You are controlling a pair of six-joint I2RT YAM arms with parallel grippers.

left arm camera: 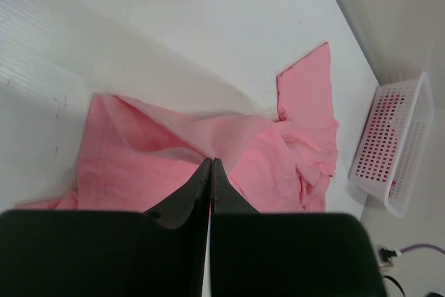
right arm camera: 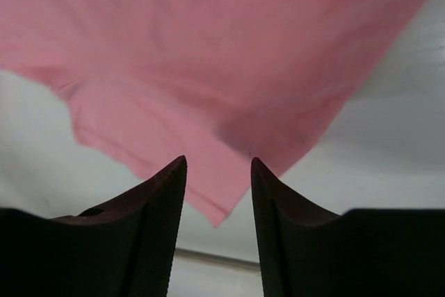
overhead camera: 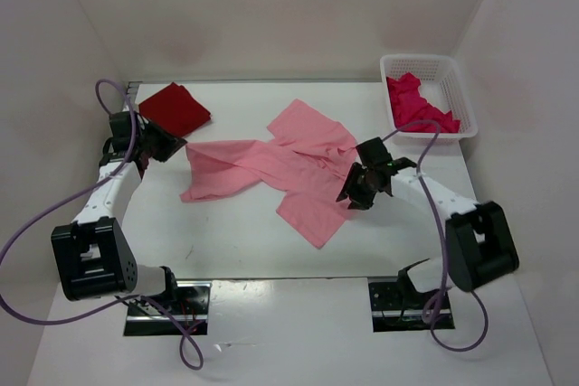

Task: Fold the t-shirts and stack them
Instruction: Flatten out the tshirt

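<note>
The light pink t-shirt (overhead camera: 280, 164) lies crumpled across the middle of the table. My left gripper (overhead camera: 178, 146) is shut on its left edge; in the left wrist view the closed tips (left arm camera: 211, 161) pinch a raised fold of the pink cloth (left arm camera: 278, 151). My right gripper (overhead camera: 353, 192) is open over the shirt's right side; the right wrist view shows its spread jaws (right arm camera: 218, 165) empty, just above a corner of the pink cloth (right arm camera: 208, 67). The dark red t-shirt (overhead camera: 174, 108) lies folded at the back left. The crimson-magenta t-shirt (overhead camera: 416, 104) lies bunched in the basket.
The white mesh basket (overhead camera: 452, 74) stands at the back right corner; it also shows in the left wrist view (left arm camera: 389, 144). White walls close in the table at the back and sides. Purple cables loop beside both arms.
</note>
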